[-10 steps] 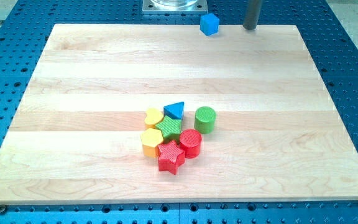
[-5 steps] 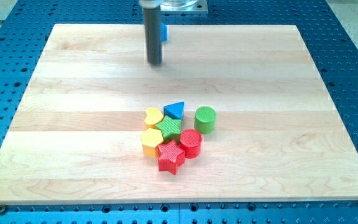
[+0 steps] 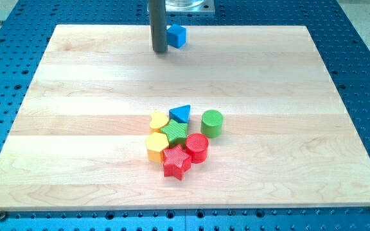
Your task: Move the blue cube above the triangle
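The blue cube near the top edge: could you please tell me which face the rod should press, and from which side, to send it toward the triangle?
Press the blue cube on its far face, coming from the view's top, since the blue triangle lies straight below it. My tip now sits at the cube's left, so it must first go round.

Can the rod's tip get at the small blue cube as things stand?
Probably yes. My tip sits just to the view's left of the small blue cube, near the wooden board's top edge, with nothing between them; the other blocks cluster far below.
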Available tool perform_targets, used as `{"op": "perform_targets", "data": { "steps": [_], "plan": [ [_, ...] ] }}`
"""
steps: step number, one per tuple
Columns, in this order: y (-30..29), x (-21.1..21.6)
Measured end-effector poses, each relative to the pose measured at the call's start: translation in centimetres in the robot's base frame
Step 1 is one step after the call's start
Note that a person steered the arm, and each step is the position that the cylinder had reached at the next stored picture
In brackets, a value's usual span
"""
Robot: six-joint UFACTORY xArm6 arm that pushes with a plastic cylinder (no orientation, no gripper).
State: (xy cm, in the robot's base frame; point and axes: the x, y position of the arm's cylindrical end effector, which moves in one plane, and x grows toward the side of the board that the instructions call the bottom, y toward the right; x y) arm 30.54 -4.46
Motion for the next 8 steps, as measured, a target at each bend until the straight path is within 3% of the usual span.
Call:
{"op": "perform_targets", "data": {
  "steps": [2, 3, 5, 6, 7, 8],
  "plan": [
    [-2.3, -11.3],
    [0.7, -10.7],
    [2.6, 4.3],
    [0.7, -2.5],
    [2.7, -7.3],
    [5.0, -7.5]
  ]
}}
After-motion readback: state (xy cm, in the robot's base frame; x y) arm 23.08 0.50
